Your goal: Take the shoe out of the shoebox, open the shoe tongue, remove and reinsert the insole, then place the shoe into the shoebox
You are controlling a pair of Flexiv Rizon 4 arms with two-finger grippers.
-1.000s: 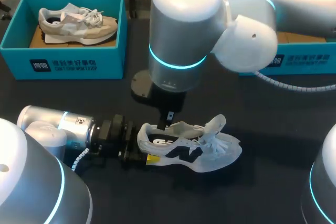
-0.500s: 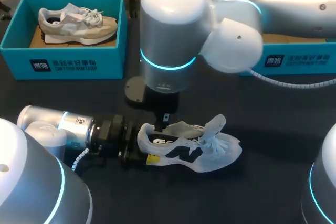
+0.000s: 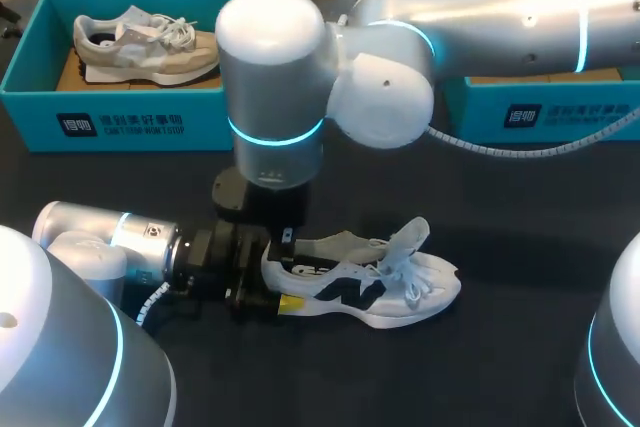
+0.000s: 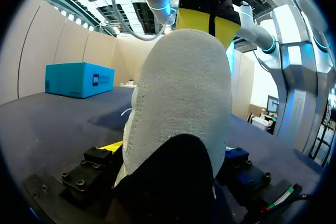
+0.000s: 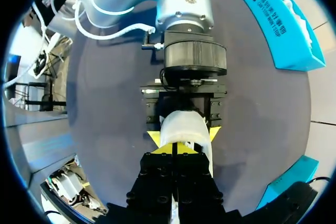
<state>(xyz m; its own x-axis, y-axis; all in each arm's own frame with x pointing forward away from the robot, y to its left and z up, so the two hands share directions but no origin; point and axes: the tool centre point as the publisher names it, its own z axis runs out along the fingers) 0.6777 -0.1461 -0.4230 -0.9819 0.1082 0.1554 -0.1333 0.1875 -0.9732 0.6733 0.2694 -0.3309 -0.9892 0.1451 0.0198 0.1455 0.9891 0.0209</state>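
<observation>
The table [image 3: 530,347] is open to the right of the white shoe [image 3: 375,287], which lies mid-table, well apart from the boxes. The left pincer [image 3: 268,294] clamps its heel from both sides. The right pincer [image 3: 286,240], fingers almost together, hangs over that heel. The left shoebox [image 3: 120,117] holds a beige shoe [image 3: 150,47]. The right pincer has shifted leftward from above the shoe opening; the white shoe has stayed in place

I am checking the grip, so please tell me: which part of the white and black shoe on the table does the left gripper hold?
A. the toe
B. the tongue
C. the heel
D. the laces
C: in the right wrist view the left gripper presses one yellow tip on each side of the heel of the shoe.
</observation>
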